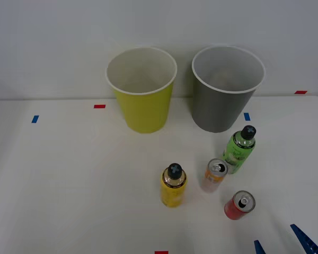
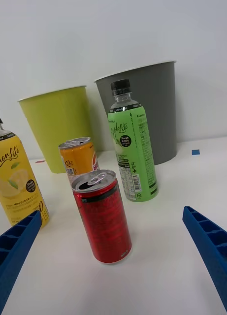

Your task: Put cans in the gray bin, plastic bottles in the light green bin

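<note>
The right gripper (image 2: 113, 256) is spread wide and empty, just short of the upright red can (image 2: 102, 216). Behind that stand the orange can (image 2: 80, 157), the green bottle (image 2: 132, 150) and the yellow bottle (image 2: 15, 179), all on the table (image 1: 69, 180). The green bin (image 1: 143, 106) and gray bin (image 1: 222, 106) stand side by side at the back.

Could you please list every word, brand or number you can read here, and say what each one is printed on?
"Apple Lite" and "Fresh Apple": on the green-labelled bottle.
"mon Lite", its start cut off at the picture's edge: on the yellow-labelled bottle.
Fine print and barcode on the green-labelled bottle: too small to read.
Print on the red can and the orange can: too small or blurred to read.
The light green bin and the gray bin: no text.
</note>
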